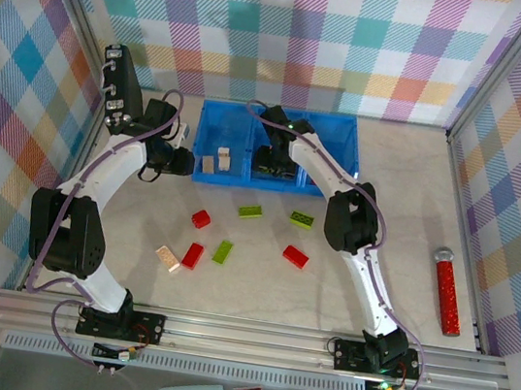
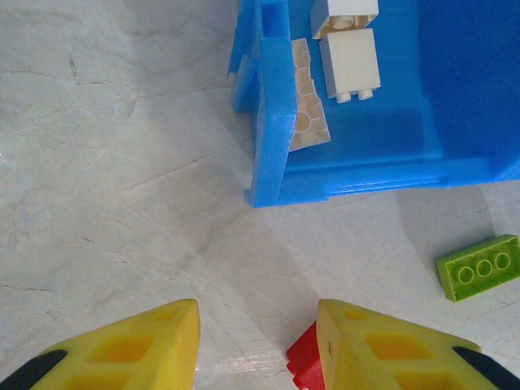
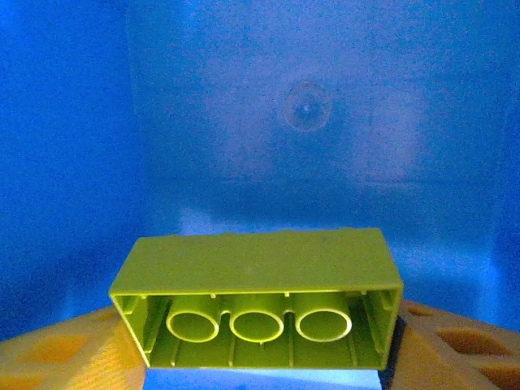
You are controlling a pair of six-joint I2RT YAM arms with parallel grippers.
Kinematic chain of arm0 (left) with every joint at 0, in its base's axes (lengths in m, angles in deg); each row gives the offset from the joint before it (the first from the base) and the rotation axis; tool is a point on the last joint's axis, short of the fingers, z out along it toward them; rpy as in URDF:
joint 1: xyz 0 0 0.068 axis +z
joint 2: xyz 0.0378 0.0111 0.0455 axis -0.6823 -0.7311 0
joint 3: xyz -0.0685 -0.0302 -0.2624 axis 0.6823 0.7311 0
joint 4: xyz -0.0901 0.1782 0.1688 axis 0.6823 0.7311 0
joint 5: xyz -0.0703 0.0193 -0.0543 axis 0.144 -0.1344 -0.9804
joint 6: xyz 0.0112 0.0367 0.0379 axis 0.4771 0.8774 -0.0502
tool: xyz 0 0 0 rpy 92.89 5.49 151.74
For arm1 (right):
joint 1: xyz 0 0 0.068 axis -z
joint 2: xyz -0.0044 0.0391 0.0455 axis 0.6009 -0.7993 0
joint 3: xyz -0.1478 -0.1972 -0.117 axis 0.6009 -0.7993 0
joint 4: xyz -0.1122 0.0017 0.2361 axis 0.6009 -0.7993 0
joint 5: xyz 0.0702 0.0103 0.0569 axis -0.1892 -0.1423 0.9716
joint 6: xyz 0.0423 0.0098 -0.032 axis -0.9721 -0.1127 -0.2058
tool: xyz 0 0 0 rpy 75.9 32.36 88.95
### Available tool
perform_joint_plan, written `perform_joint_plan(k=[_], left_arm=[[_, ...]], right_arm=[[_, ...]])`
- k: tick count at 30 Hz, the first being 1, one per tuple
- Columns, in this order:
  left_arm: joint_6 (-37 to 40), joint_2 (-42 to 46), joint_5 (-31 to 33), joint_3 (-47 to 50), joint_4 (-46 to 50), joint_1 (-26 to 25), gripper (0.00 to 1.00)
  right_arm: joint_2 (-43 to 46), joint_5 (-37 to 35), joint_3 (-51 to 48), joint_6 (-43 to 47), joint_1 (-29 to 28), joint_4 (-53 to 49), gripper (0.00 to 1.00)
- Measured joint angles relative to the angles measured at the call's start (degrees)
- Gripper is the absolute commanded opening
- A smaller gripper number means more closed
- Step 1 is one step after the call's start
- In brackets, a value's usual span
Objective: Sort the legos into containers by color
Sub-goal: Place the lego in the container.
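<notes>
The blue tray (image 1: 348, 135) of three containers stands at the back. My right gripper (image 1: 267, 162) reaches down into the middle compartment. A lime green lego (image 3: 258, 301) sits between its fingers (image 3: 57, 349), underside towards the camera, with a dark gap at its right end. The left compartment (image 2: 272, 122) holds cream legos (image 2: 351, 65). Beside it my left gripper (image 1: 179, 161) hangs open over bare table, a red lego (image 2: 307, 366) showing at its right finger. On the table lie red legos (image 1: 201, 219), green legos (image 1: 250, 211) and a cream one (image 1: 168, 259).
A long red glittery stick (image 1: 448, 292) lies at the right, near the plaid side wall. An aluminium rail (image 1: 249, 336) runs along the near edge. Another green lego (image 2: 479, 266) lies just in front of the tray.
</notes>
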State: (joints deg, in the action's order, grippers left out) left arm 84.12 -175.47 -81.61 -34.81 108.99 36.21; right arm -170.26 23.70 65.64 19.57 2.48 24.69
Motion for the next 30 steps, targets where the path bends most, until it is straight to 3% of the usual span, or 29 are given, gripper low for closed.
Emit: perform_joint_plan(k=[14, 23, 30], left_arm=[[0.00, 0.00, -0.02, 0.00, 0.00, 0.00, 0.44], [-0.02, 0.00, -0.04, 0.00, 0.00, -0.04, 0.44], [-0.07, 0.00, -0.04, -0.15, 1.16, -1.07, 0.46]], right_arm=[[1.77, -0.94, 0.02, 1.38, 0.00, -0.39, 0.75], [12.00, 1.33, -3.43, 5.35, -0.79, -1.33, 0.73], [19.08, 4.37, -13.49, 10.45, -1.60, -2.86, 0.74]])
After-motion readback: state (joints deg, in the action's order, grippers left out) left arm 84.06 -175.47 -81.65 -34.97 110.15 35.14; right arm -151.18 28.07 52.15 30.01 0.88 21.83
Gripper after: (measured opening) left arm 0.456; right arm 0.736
